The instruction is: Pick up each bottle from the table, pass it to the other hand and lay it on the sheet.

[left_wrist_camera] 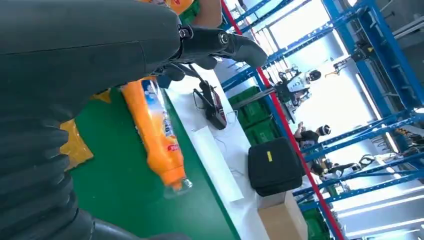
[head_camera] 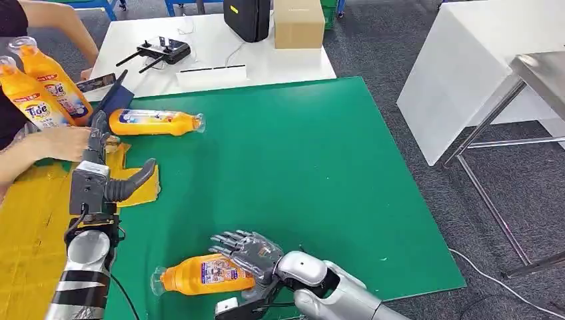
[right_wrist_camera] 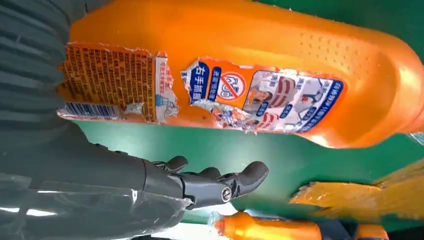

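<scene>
Four orange bottles are in my view, on or beside the green table (head_camera: 320,160). On its left side lies the yellow sheet (head_camera: 30,233). Nearest me, one bottle (head_camera: 200,275) lies on its side on the green, my right hand (head_camera: 248,253) over its broad end with fingers spread, not yet clamped. I judge the body stiff, smooth and likely slippery; its torn label (right_wrist_camera: 260,100) offers little grip, so I'd wrap the wide middle. A second bottle (head_camera: 154,122) lies farther off. My left hand (head_camera: 110,180) hovers empty, fingers apart. Two more bottles (head_camera: 43,87) stand by a person. Contents: cannot tell.
</scene>
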{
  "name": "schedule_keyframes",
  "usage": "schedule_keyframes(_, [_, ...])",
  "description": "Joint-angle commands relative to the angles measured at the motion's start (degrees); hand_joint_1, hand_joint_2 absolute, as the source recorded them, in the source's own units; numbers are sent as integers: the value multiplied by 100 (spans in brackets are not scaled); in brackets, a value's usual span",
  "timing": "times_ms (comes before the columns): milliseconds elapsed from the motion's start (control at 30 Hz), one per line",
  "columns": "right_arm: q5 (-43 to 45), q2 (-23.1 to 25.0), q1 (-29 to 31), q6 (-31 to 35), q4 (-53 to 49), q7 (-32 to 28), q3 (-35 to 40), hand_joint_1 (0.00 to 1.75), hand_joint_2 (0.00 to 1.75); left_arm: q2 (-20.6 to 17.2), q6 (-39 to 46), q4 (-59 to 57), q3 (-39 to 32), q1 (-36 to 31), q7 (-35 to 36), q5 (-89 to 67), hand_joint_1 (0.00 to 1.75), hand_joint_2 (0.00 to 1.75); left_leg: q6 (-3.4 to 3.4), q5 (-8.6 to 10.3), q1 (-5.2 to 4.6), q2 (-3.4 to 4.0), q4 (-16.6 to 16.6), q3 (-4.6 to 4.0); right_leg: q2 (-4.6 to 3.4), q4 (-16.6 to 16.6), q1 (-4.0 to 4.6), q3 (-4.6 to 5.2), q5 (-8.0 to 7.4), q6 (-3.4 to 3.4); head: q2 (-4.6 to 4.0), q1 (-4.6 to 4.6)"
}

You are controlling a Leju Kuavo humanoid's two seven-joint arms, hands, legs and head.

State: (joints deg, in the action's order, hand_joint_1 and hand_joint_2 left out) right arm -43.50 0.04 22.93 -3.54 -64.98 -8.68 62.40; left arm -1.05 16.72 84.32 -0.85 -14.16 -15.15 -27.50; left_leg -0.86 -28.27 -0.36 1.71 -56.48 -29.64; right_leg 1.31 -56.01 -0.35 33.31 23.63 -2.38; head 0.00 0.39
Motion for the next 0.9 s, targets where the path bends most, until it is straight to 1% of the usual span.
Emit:
schedule_keyframes(33, [128,10,342,-92,495,40,341,0,175,57,-25,-178,19,-132,-49,142,0,175,7,-2,8,-13,-1,9,-7,3,6,-12,1,4,0,0])
schedule_keyframes(167, [442,255,477,-89,1117,229,424,0,175,63,-155,-226,131,-169,-225,597,0,175,7,-1,7,-9,0,11,-10,3,5,-12,-1,4,0,0])
schedule_keyframes(200, [428,319,508,-64,1274,284,450,0,175,60,-176,-225,163,-176,-242,658,0,175,9,-1,10,-13,0,13,-11,5,7,-16,-1,6,0,0])
schedule_keyframes(267, [279,562,604,56,1897,518,525,0,175,59,-270,-136,282,-156,-311,886,0,175,9,0,11,-16,2,16,-10,7,9,-18,-1,7,0,-2])
schedule_keyframes(333, [-44,719,712,187,2399,787,675,0,175,58,-267,-18,364,-109,-321,981,0,175,9,1,10,-19,3,17,-5,8,9,-18,-1,6,0,0])
schedule_keyframes(367, [-390,800,811,231,2716,1026,866,0,175,49,-256,99,392,-37,-332,1021,0,175,6,1,8,-11,4,18,-6,8,7,-16,-1,4,0,0])
schedule_keyframes(400, [-537,838,840,253,2856,1129,927,0,175,46,-249,174,389,13,-345,1050,0,175,13,-1,18,-24,3,27,-11,12,16,-30,-1,9,0,0])
schedule_keyframes(433, [-704,887,869,220,3071,1218,1000,0,175,43,-261,297,399,98,-369,1102,0,175,5,1,8,-2,6,30,-14,9,7,-25,-2,3,0,0])
schedule_keyframes(500, [-946,925,891,219,3335,1318,1060,0,175,31,-232,447,425,194,-372,1100,0,175,8,4,12,-12,8,35,-13,14,11,-34,-5,5,0,0])
schedule_keyframes(533, [-1061,961,913,188,3436,1409,1097,59,175,-6,-256,497,415,256,-370,1141,0,175,6,2,10,0,7,41,-13,11,9,-36,-4,4,0,0])
schedule_keyframes(567, [-1110,1040,931,162,3497,1445,1103,131,175,-73,-239,599,337,389,-377,1170,0,175,7,5,10,-5,14,53,-13,18,9,-48,-6,4,0,-2])
schedule_keyframes(600, [-1159,1180,965,130,3577,1490,1106,141,175,-161,-262,729,216,557,-404,1256,0,175,9,6,14,-7,10,55,-16,18,13,-51,-8,6,0,2])
schedule_keyframes(633, [-1164,1336,997,84,3649,1548,1065,155,175,-250,-357,838,67,730,-476,1393,0,175,8,3,9,11,12,66,-28,15,8,-55,-8,5,2,-2])
schedule_keyframes(667, [-1119,1512,1056,22,3723,1628,944,161,175,-319,-553,893,-153,896,-582,1571,0,175,11,4,11,14,12,67,-36,14,9,-53,-10,8,0,-2])
schedule_keyframes(700, [-1107,1568,1093,-49,3746,1681,868,169,175,-286,-731,884,-312,950,-680,1630,0,175,9,1,5,28,14,76,-44,10,3,-57,-9,7,0,0])
schedule_keyframes(733, [-1137,1593,1140,-106,3782,1744,810,173,175,-222,-916,862,-442,969,-747,1625,0,175,13,0,12,39,14,76,-59,12,10,-55,-14,11,0,-2])
schedule_keyframes(767, [-1097,1578,1163,-114,3816,1820,696,173,175,-202,-1031,831,-450,960,-769,1625,0,175,13,2,13,31,14,74,-51,13,10,-57,-14,11,0,2])
schedule_keyframes(800, [-1055,1541,1182,-101,3851,1853,587,152,175,-170,-1094,806,-429,922,-779,1612,0,175,13,5,13,27,11,71,-50,10,10,-52,-15,12,2,-4])
schedule_keyframes(833, [-1025,1510,1189,-81,3883,1901,496,138,175,-139,-1128,782,-402,879,-781,1588,0,175,22,11,24,14,10,58,-55,15,20,-44,-23,19,0,-2])
schedule_keyframes(867, [-995,1469,1192,-11,3921,1977,378,145,175,-111,-1165,766,-356,821,-765,1548,0,175,11,10,13,8,8,70,-31,9,12,-56,-12,11,0,0])
schedule_keyframes(900, [-968,1433,1196,33,3947,2026,289,159,175,-94,-1193,765,-322,787,-755,1531,0,175,12,11,16,5,6,66,-30,11,16,-55,-14,12,0,-4])
